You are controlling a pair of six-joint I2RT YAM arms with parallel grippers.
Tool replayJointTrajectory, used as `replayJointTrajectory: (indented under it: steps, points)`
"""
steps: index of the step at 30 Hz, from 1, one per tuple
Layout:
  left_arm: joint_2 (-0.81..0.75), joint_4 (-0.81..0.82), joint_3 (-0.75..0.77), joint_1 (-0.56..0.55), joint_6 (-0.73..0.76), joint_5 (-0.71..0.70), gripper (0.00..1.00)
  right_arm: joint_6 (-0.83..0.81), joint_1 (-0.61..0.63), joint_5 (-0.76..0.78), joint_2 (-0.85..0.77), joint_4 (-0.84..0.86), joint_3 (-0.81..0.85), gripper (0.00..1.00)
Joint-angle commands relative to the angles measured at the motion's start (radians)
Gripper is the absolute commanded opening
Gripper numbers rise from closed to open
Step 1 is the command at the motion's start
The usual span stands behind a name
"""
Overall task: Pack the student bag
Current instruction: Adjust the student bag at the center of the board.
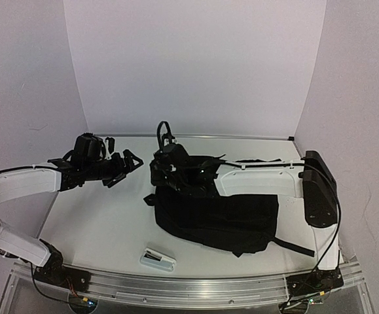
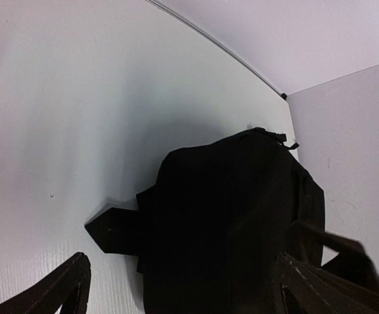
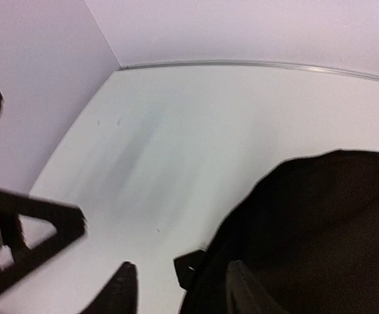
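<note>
Right gripper (image 3: 179, 268) agape, straddling student bag (image 3: 320, 222) edge

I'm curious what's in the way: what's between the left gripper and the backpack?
Just bare table between the left gripper and backpack, shown in the top view.

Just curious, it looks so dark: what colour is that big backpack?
The student bag is plain black, seen best in the top external view.
</note>
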Motion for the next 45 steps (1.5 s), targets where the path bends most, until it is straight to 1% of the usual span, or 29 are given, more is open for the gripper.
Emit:
replayJointTrajectory:
  steps: [1,2,3,5,7,9,11,15,16,18,19,21,23,24,25,26,28,30,32,35,36,37,38,40,41,42,44,45]
  points:
    - [-0.043,0.098,-0.042,-0.043,-0.049,0.020,0.96,-0.069,0.007,0.029,-0.116,0.070,0.054,0.62]
    - [-0.038,0.095,-0.046,-0.069,-0.046,0.016,0.96,-0.082,0.006,0.054,-0.148,0.066,0.024,0.71]
    - [-0.035,0.090,-0.046,-0.081,-0.046,0.010,0.96,-0.087,0.004,0.063,-0.179,0.063,0.008,0.75]
    - [-0.016,0.085,-0.042,-0.140,-0.049,-0.012,0.96,-0.092,-0.009,0.091,-0.253,0.046,-0.053,0.84]
    - [-0.001,0.072,-0.033,-0.177,-0.068,-0.018,0.96,-0.085,-0.026,0.093,-0.315,0.005,-0.110,0.88]
    - [0.015,0.067,-0.036,-0.200,-0.104,-0.012,0.96,-0.075,-0.045,0.113,-0.384,-0.022,-0.182,0.90]
    - [0.031,0.077,-0.050,-0.219,-0.142,0.001,0.99,-0.068,-0.060,0.136,-0.442,-0.046,-0.241,0.90]
    - [0.089,0.110,-0.068,-0.284,-0.202,0.041,1.00,-0.052,-0.084,0.173,-0.553,-0.092,-0.349,0.86]
    - [0.105,0.122,-0.063,-0.299,-0.209,0.046,0.99,-0.050,-0.084,0.178,-0.585,-0.101,-0.374,0.85]
    - [0.134,0.132,-0.049,-0.323,-0.219,0.052,0.95,-0.048,-0.084,0.192,-0.622,-0.117,-0.412,0.83]
    - [0.152,0.137,-0.046,-0.330,-0.228,0.048,0.91,-0.047,-0.085,0.202,-0.639,-0.127,-0.425,0.81]
    - [0.169,0.181,-0.062,-0.339,-0.258,0.047,0.77,-0.043,-0.084,0.211,-0.671,-0.151,-0.454,0.78]
    - [0.175,0.212,-0.082,-0.341,-0.290,0.041,0.56,-0.034,-0.085,0.213,-0.695,-0.161,-0.473,0.76]
    - [0.173,0.222,-0.095,-0.342,-0.306,0.031,0.36,-0.024,-0.085,0.206,-0.712,-0.167,-0.490,0.74]
    - [0.171,0.219,-0.097,-0.341,-0.307,0.024,0.29,-0.021,-0.085,0.202,-0.724,-0.169,-0.496,0.73]
    - [0.164,0.219,-0.102,-0.341,-0.303,0.007,0.18,-0.023,-0.085,0.183,-0.737,-0.169,-0.509,0.69]
    - [0.154,0.239,-0.112,-0.332,-0.282,-0.014,0.10,-0.046,-0.084,0.143,-0.757,-0.158,-0.527,0.64]
    - [0.144,0.235,-0.107,-0.295,-0.243,-0.005,0.02,-0.075,-0.082,0.099,-0.777,-0.145,-0.555,0.64]
    - [0.132,0.223,-0.106,-0.243,-0.213,0.018,0.00,-0.087,-0.082,0.058,-0.800,-0.143,-0.583,0.63]
    - [0.120,0.228,-0.108,-0.094,-0.137,0.112,0.00,-0.116,-0.082,-0.092,-0.820,-0.143,-0.614,0.63]
    - [0.122,0.229,-0.103,-0.080,-0.124,0.126,0.00,-0.118,-0.081,-0.110,-0.820,-0.143,-0.617,0.63]
    - [0.156,0.228,-0.076,0.011,-0.043,0.210,0.00,-0.124,-0.082,-0.226,-0.817,-0.137,-0.631,0.63]
    - [0.166,0.228,-0.070,0.026,-0.030,0.223,0.00,-0.126,-0.082,-0.246,-0.812,-0.136,-0.632,0.63]
    - [0.244,0.220,0.014,0.107,0.038,0.314,0.04,-0.133,-0.082,-0.383,-0.780,-0.129,-0.632,0.63]
    - [0.307,0.214,0.063,0.147,0.056,0.376,0.08,-0.128,-0.082,-0.430,-0.755,-0.129,-0.625,0.63]
    - [0.329,0.209,0.089,0.158,0.060,0.400,0.12,-0.121,-0.082,-0.448,-0.743,-0.128,-0.621,0.63]
    - [0.378,0.178,0.169,0.170,0.075,0.429,0.31,-0.091,-0.082,-0.491,-0.697,-0.119,-0.604,0.62]
    - [0.386,0.168,0.177,0.170,0.081,0.426,0.37,-0.084,-0.082,-0.507,-0.690,-0.117,-0.596,0.62]
